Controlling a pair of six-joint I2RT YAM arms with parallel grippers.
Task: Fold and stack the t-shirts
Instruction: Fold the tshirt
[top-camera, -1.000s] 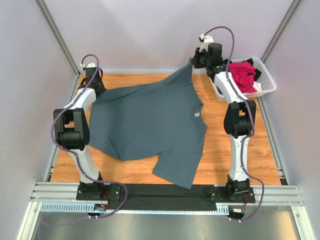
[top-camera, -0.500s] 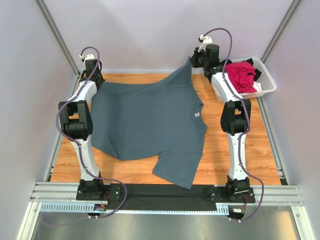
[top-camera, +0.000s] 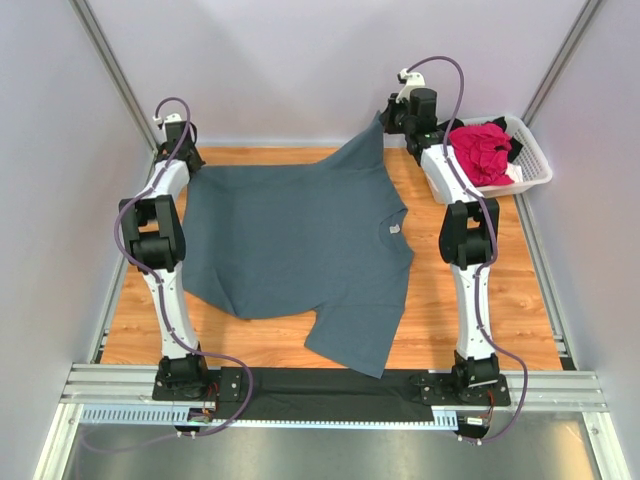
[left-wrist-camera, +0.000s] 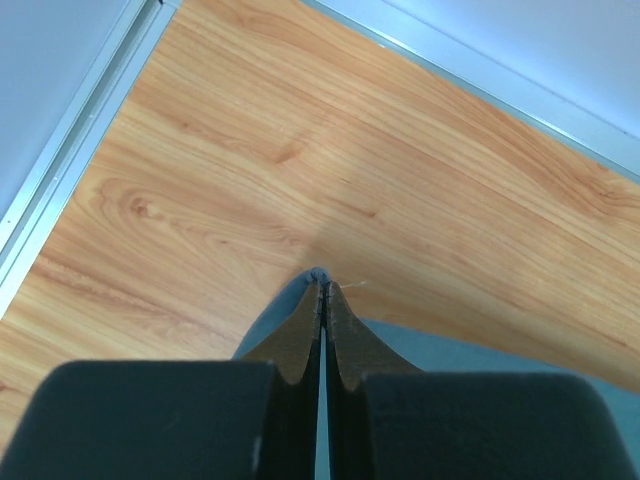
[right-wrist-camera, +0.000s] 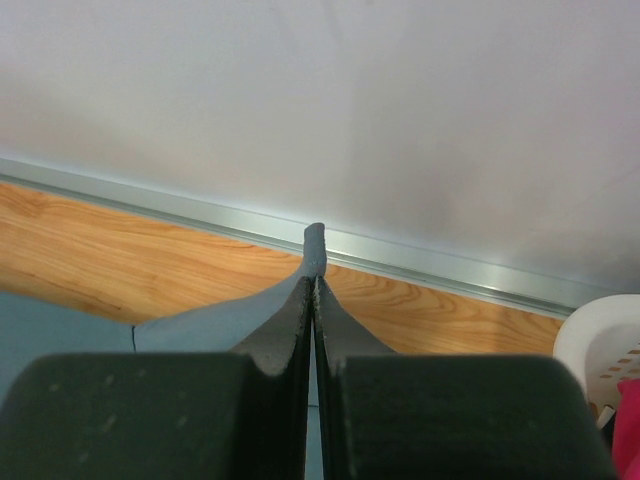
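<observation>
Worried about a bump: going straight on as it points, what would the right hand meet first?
The right hand would probably meet the back wall first, near its metal strip; depth unclear.

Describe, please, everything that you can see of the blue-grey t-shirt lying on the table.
The blue-grey t-shirt is soft, matt cloth with short sleeves and a small pale neck label at its collar, which faces right. It lies spread open and mostly flat on the wooden table, one sleeve reaching the near edge. The left gripper is shut on its far-left corner, and the right gripper on its far-right tip, drawn into a peak.
</observation>
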